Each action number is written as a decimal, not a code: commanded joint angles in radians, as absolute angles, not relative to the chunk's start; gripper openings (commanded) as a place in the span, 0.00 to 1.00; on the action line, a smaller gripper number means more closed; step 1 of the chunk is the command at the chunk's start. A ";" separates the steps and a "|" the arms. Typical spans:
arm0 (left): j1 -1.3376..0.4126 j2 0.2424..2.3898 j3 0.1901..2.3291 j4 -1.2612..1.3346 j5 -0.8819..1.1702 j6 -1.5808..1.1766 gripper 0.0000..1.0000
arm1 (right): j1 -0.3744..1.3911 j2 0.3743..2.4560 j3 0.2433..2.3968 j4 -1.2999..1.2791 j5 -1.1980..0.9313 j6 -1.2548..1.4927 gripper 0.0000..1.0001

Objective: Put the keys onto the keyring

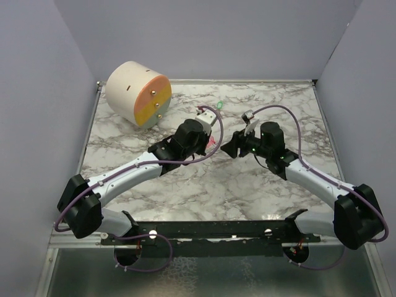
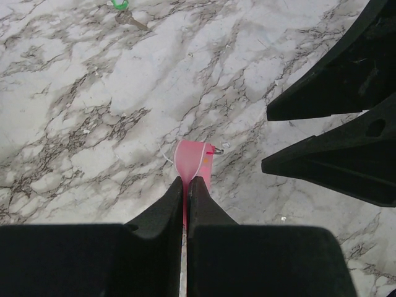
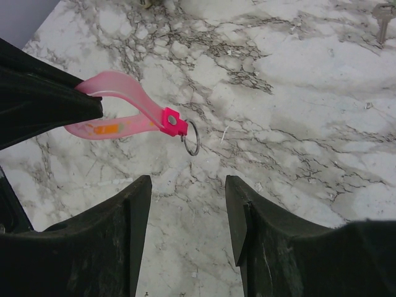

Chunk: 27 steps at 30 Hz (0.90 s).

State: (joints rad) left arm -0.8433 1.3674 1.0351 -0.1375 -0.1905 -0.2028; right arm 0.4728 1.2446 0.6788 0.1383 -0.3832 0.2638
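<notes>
Arms reach in from the near edge of the marbled surface [image 1: 272, 185] and meet over its middle. The left end effector [image 2: 187, 180] has its two fingers pressed together on the pink strap of the keyring [image 3: 111, 129], which sticks out past the tips as a soft loop lifted off the surface. At the loop's free end a red clasp carries a small metal ring [image 3: 197, 141], hanging loose.

The right end effector [image 3: 189, 179] faces the left one with its fingers spread apart and nothing between them. The ring hangs just beyond the gap, slightly to its left, near the tips but not touching them.

Farther back, the green key [image 1: 218, 106] lies flat on the surface, well apart from both end effectors. The right wrist view shows a bare metal key [image 3: 383, 21] at its far right edge; whether it is the same one I cannot tell.

At the far left corner a cream cylinder [image 1: 133, 93] with an orange and yellow face lies on its side.
</notes>
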 commanded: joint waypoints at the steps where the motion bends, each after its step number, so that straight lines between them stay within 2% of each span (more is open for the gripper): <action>1: -0.852 1.373 1.063 -0.141 -0.163 -0.187 0.00 | 0.488 1.251 0.712 0.140 -0.324 0.251 0.51; 23: -0.904 1.438 1.115 -0.175 -0.091 -0.142 0.00 | 0.573 1.274 0.742 0.145 -0.265 0.247 0.49; 27: -0.914 1.435 1.117 -0.184 -0.093 -0.138 0.00 | 0.576 1.280 0.747 0.136 -0.246 0.245 0.44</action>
State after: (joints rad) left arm -0.8974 1.4334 1.0840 -0.1703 -0.1188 -0.1562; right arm 0.5690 1.2667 0.7155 0.1329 -0.2947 0.2565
